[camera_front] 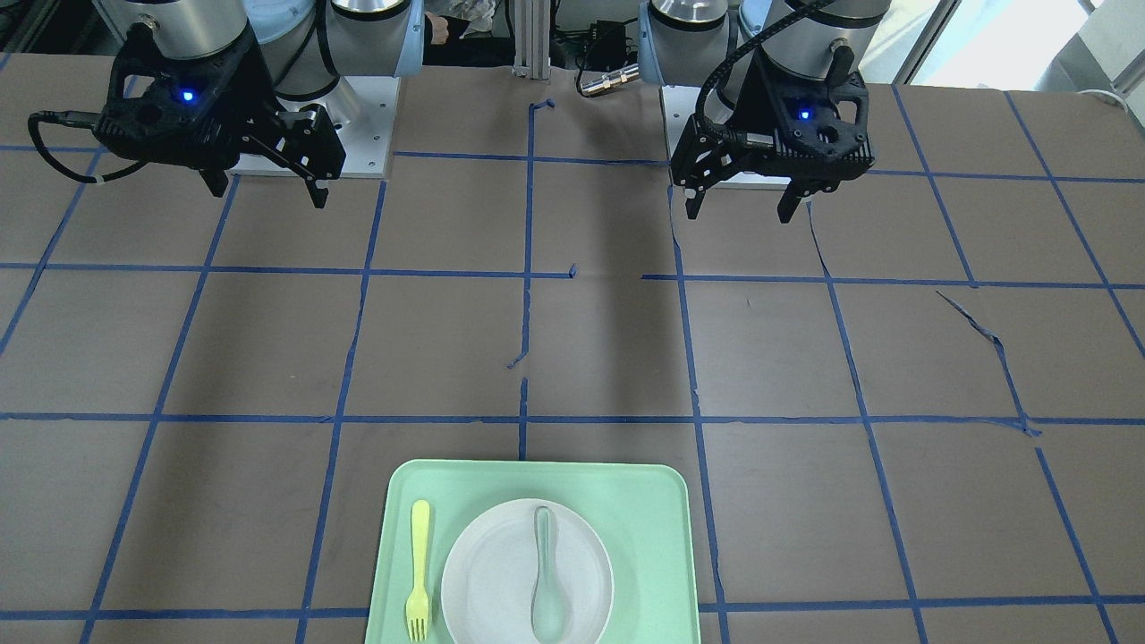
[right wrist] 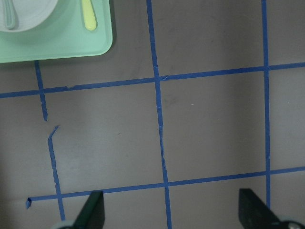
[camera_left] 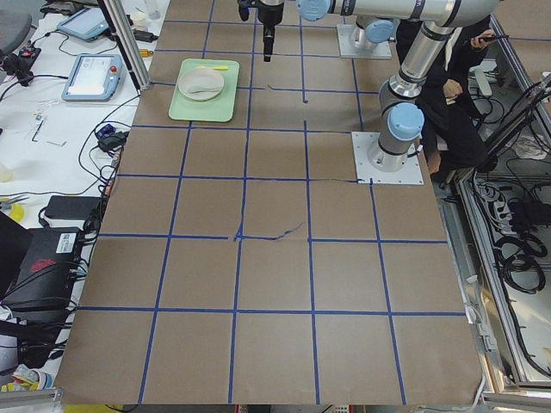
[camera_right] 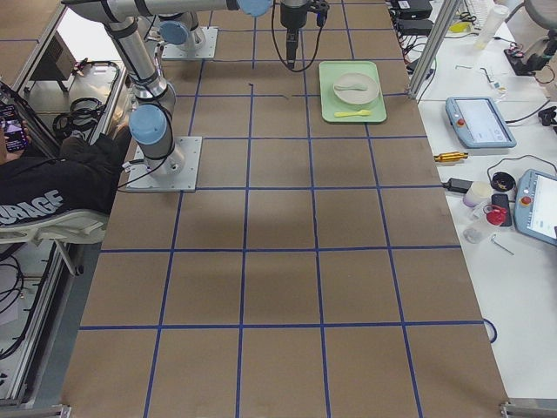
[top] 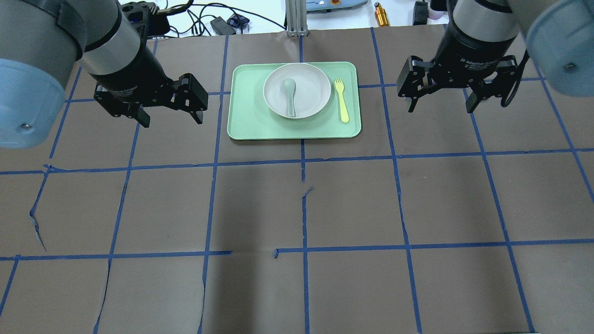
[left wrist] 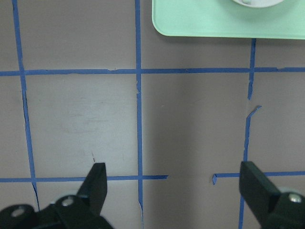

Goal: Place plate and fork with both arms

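The off-white plate [top: 313,90] lies on a mint-green tray [top: 246,125] at the far middle of the table. The pale-yellow fork [top: 342,102] lies on the tray beside the plate, on the right arm's side. In the front-facing view the plate [camera_front: 487,572] and fork [camera_front: 419,572] are at the bottom. My left gripper [top: 171,121] is open and empty, raised left of the tray. My right gripper [top: 441,110] is open and empty, raised right of the tray. The right wrist view shows the fork's handle [right wrist: 88,16].
A grey-green spoon [top: 290,93] lies in the plate. Brown paper with blue tape grid lines [top: 304,250] covers the table. Cables and small devices [top: 218,23] lie past the far edge. The arm bases [camera_front: 358,125] stand at the robot's side.
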